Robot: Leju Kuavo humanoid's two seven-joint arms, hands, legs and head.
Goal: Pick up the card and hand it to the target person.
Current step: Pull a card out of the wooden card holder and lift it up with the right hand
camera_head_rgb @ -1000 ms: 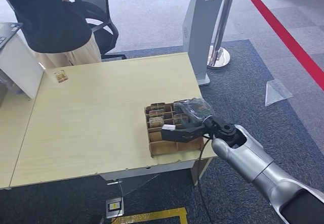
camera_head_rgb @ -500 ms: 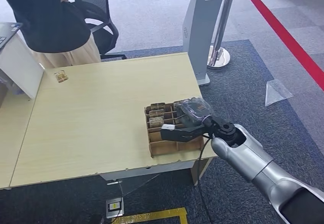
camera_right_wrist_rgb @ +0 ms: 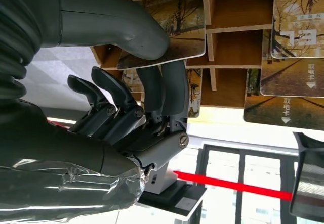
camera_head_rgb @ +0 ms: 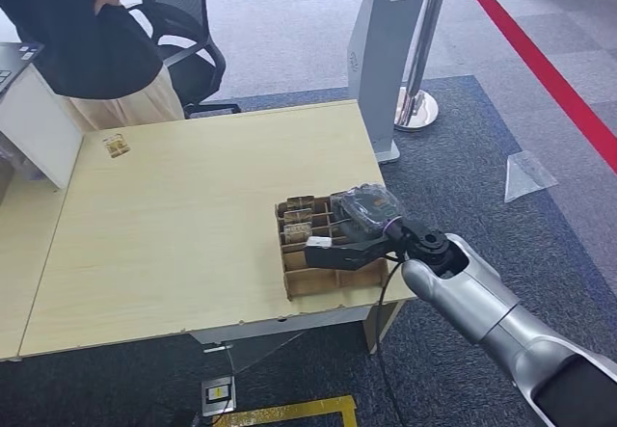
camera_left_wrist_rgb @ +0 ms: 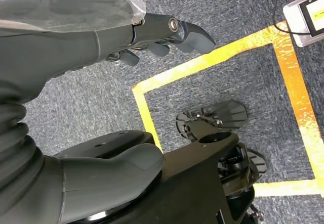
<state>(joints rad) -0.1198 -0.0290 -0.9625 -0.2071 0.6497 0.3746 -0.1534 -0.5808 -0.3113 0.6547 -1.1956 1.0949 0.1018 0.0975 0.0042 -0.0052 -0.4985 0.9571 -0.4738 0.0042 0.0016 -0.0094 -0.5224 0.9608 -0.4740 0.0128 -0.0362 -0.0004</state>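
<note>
Right hand (camera_right_wrist_rgb: 153, 107): thumb and dark fingers (camera_right_wrist_rgb: 168, 90) pinch a tree-printed card (camera_right_wrist_rgb: 168, 32) over the brown cardboard divider box (camera_head_rgb: 331, 278); left hand (camera_left_wrist_rgb: 114, 37) fingers loosely apart, holding nothing.

1. I'm standing in what is looking like an office or a reception area, with grey carpet tiles (camera_head_rgb: 306, 22) running across the floor.
2. I'm facing a pale wooden desk (camera_head_rgb: 197, 225), and a black swivel chair (camera_head_rgb: 185, 46) is sitting behind it.
3. A laptop (camera_head_rgb: 14, 61) is lying at the desk's far corner, beside a person (camera_head_rgb: 87, 32) standing there.
4. A grey kiosk stand (camera_head_rgb: 382, 51) and a red barrier belt (camera_head_rgb: 538, 61) are marking off a lane.
5. Yellow floor tape (camera_left_wrist_rgb: 214, 57) is framing my spot.
</note>
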